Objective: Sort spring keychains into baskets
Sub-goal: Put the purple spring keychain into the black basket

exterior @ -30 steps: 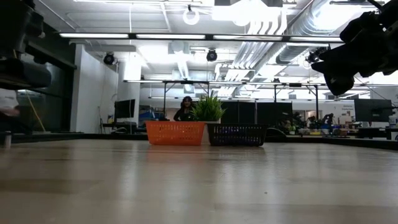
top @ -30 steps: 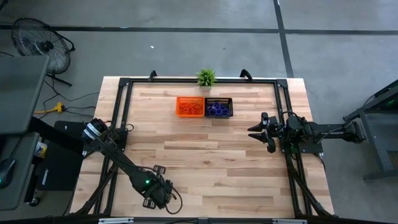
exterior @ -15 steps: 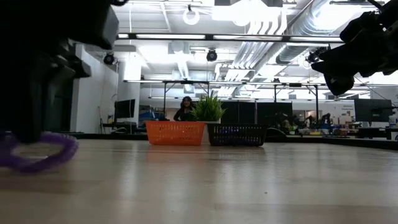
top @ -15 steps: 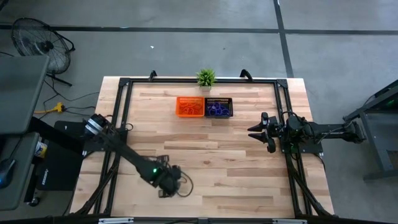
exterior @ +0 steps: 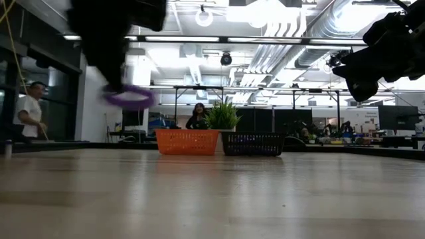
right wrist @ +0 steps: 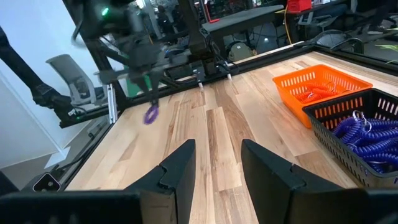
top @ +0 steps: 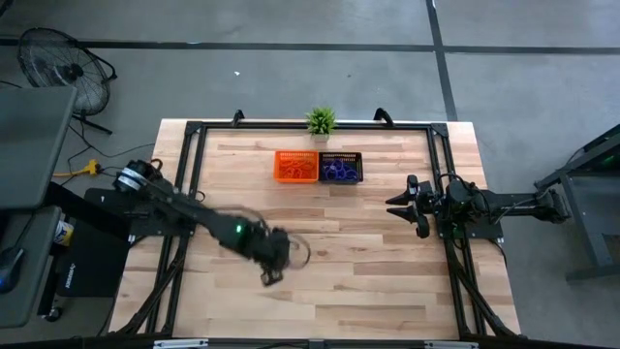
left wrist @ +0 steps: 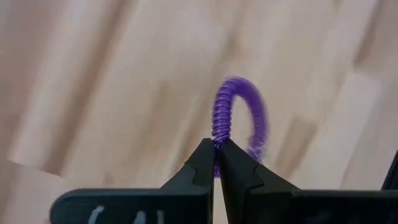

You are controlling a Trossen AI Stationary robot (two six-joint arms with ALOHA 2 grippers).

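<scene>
My left gripper [top: 288, 255] hangs above the near-left part of the table, shut on a purple spring keychain [left wrist: 239, 118], which also shows in the low view [exterior: 128, 98] and the right wrist view [right wrist: 151, 114]. The orange basket [top: 295, 166] and the black basket [top: 341, 167] stand side by side at the table's far middle. Orange-red keychains lie in the orange basket [right wrist: 317, 87] and purple ones in the black basket [right wrist: 360, 130]. My right gripper [top: 395, 206] waits open at the right side, level, touching nothing. My left gripper pinches the purple keychain's coil at one spot on the ring [left wrist: 217, 140] between its two fingertips. The fingers slant down from above. The ring hangs below the fingertips, lifted clear of the table.
A small green potted plant [top: 321, 121] stands just behind the baskets at the far edge. A dark frame [top: 194, 131] runs around the tabletop. Bare wood lies between the left gripper and the baskets. People show in the room behind [exterior: 30, 109].
My left gripper has risen from the near-left corner of the table and gone toward the far edge and the baskets, rolling as it went. The purple keychain, which lay on the table half a second ago, now hangs lifted clear.
</scene>
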